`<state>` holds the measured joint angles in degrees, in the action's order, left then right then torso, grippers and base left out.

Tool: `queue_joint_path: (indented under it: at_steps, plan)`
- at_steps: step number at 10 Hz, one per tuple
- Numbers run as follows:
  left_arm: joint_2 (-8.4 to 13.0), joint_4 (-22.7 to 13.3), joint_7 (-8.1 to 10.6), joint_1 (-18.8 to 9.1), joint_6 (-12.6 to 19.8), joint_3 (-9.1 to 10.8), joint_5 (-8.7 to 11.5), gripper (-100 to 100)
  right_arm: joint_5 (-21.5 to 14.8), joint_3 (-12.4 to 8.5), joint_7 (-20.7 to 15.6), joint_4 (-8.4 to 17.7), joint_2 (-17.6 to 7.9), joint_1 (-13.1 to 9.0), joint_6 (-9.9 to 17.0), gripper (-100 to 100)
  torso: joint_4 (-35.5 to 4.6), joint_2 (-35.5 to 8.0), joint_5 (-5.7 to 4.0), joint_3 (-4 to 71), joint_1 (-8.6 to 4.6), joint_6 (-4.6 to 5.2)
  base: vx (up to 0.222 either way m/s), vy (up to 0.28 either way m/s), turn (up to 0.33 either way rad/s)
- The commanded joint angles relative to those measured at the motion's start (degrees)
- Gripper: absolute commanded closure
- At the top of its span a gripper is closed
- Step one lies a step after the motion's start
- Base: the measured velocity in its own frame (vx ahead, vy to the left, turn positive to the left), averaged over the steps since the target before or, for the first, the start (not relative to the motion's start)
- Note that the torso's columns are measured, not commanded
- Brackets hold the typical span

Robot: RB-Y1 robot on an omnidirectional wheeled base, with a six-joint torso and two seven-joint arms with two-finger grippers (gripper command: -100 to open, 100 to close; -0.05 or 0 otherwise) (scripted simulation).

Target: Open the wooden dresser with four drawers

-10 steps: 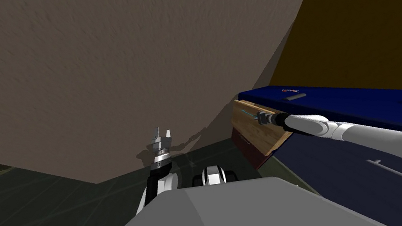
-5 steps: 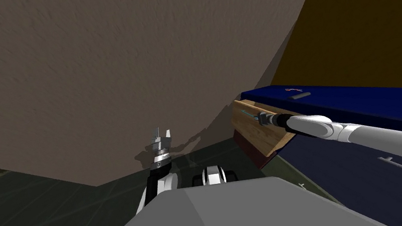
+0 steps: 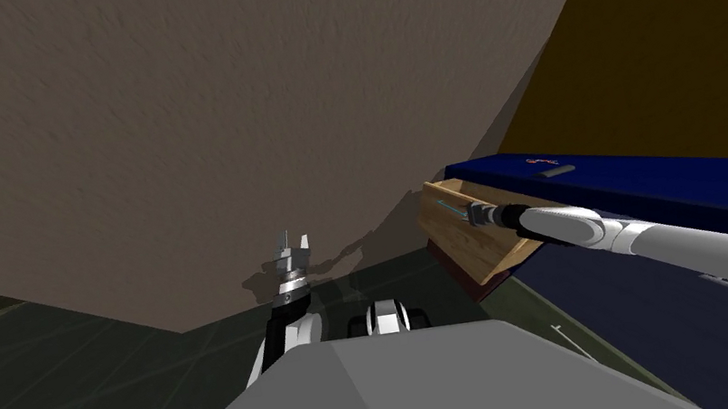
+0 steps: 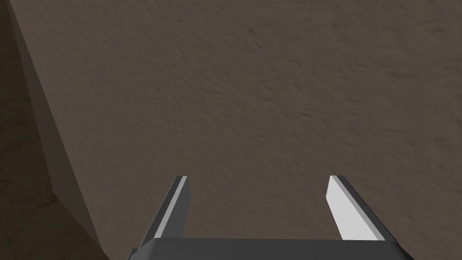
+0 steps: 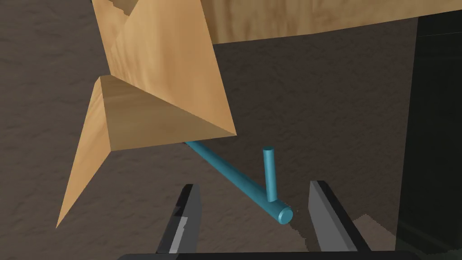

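The dresser point(image 3: 640, 172) stands at my right, with a dark blue top and dark front. Its top drawer point(image 3: 473, 239) has a light wooden front and stands pulled out at the dresser's far end. A teal bar handle point(image 3: 451, 204) runs across that front. My right gripper point(image 3: 472, 215) reaches it at arm's length. In the right wrist view the gripper point(image 5: 252, 194) is open, the handle's point(image 5: 234, 174) end lying between the fingers without touching them, wooden panels point(image 5: 171, 90) beyond. My left gripper point(image 3: 293, 240) points up near my chest, open point(image 4: 257, 185) and empty.
A rough brown wall point(image 3: 200, 104) rises close ahead and an ochre wall point(image 3: 691, 27) stands behind the dresser. A dark red panel point(image 3: 453, 270) shows under the open drawer. Small flat items point(image 3: 556, 170) lie on the dresser top. Dark floor point(image 3: 61, 382) spreads to my left.
The head view has shifted: the dresser's blue top has slid rightwards while the wooden drawer front and my right gripper hold their place, so the drawer stands slightly further out. The left arm is still.
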<state>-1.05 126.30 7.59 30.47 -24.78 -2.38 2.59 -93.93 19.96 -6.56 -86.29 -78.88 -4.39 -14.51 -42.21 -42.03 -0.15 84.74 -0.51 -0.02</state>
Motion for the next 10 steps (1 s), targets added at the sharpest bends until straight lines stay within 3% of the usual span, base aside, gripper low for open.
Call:
queue_joint_path:
  at_steps: [1,5,6,7,10]
  plan:
    - [0.0,0.0,0.0,0.0,0.0,0.0,0.0,0,-3.2,-0.8,3.4,-1.8,-1.3,0.5,-0.8,-100,0.0,-0.1,0.05,-0.1,0.2,0.03,0.001,-0.007,-0.002]
    - [0.0,0.0,0.0,0.0,0.0,0.0,0.0,0,-1.9,-2.7,6.6,-3.9,-5.9,-1.4,-4.6,-100,-0.1,-0.3,0.18,-0.2,0.61,0.03,-0.008,0.009,-0.016]
    - [0.0,0.0,0.0,0.0,0.0,0.0,0.0,0,-2.7,-2.5,7.0,-4.0,-5.4,-0.6,-3.6,-100,-0.1,-0.3,0.18,-0.2,0.59,0.02,-0.007,0.011,-0.006]
    - [0.0,0.0,0.0,0.0,0.0,0.0,0.0,0,-2.5,-2.6,7.0,-4.1,-5.6,-0.6,-3.8,0,-0.1,-0.3,0.14,-0.2,0.5,0.02,0.0,0.0,0.0]
    - [0.0,0.0,0.0,0.0,0.0,0.0,0.0,0,-2.6,-2.6,7.0,-4.0,-5.5,-0.6,-3.8,0,-0.1,-0.2,0.14,-0.2,0.49,0.02,0.0,0.0,0.0]
